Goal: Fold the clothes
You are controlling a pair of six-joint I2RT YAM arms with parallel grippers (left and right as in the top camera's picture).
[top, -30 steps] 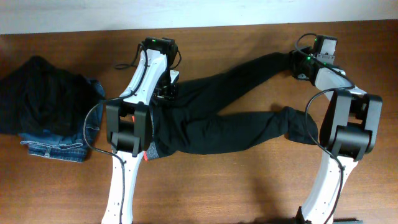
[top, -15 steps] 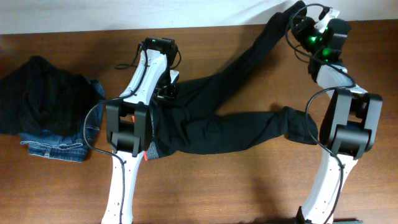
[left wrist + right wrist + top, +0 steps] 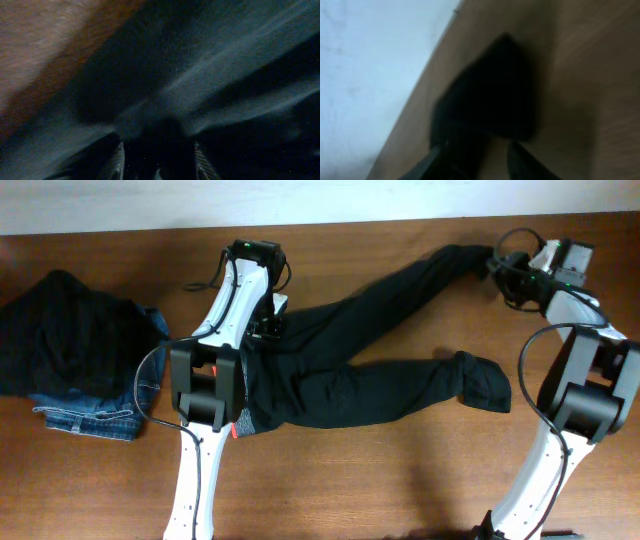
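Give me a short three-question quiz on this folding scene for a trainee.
1. What lies on the blue jeans?
2. True or false: the left gripper is over the jeans.
3. The right gripper is at: A the jeans, B the far end of the black trousers' upper leg, C the left gripper.
Key: 1 a bunched black garment; 2 false, it is over the trousers; 3 B.

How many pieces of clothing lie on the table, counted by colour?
Black: 2, the spread-out trousers and the bunched garment
Blue: 1, the denim jeans
Total: 3
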